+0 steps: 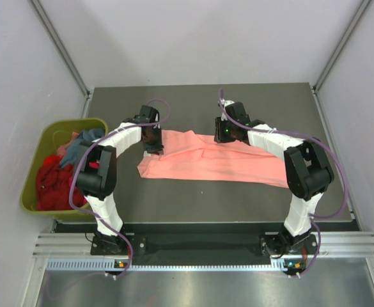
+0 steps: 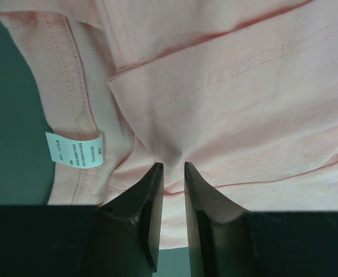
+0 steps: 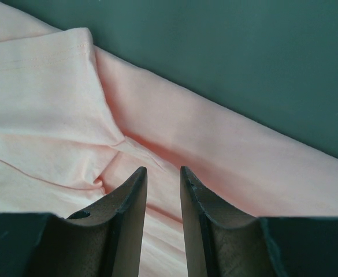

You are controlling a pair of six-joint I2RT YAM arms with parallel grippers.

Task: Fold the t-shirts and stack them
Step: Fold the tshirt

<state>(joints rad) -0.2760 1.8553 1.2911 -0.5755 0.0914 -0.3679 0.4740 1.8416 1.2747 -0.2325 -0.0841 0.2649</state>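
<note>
Folding stage on the salmon-pink t-shirt [image 1: 218,163], by my read; stacking not begun. It lies across the middle of the worktop [image 1: 238,204] as a long crosswise band, layers doubled over, far edge uneven.

At the band's far-left corner, set low: left fingers [image 1: 152,144]. Wrist view shows the tips a narrow gap apart with pink cloth showing in the gap, and a white care label [image 2: 75,151] off to one side by the neck seam. Cannot tell whether cloth is pinched or merely lies beneath.

At the far edge, about mid-band: right fingers [image 1: 227,133]. Wrist view again shows a narrow gap, with a sleeve hem [image 3: 88,63] near the tips and a small pucker of cloth running in toward them. They are above the cloth, with no sign of a pinch.

Just beside the worktop's left edge: olive-green bin [image 1: 28,182]. It holds a red t-shirt [image 1: 51,182] heaped at the near end and a teal-blue t-shirt [image 1: 78,150] toward the far end. These wait their turn.

Next move, as I judge it: both sets of fingers need a sure hold on the far edge, through all layers. They then carry it toward the near edge together and level, so the band narrows without skewing. An end-to-end fold would likely come after.

Risks: catching only the top layer would peel the fold open, and an uneven lift between arms would drag the band askew.
</note>
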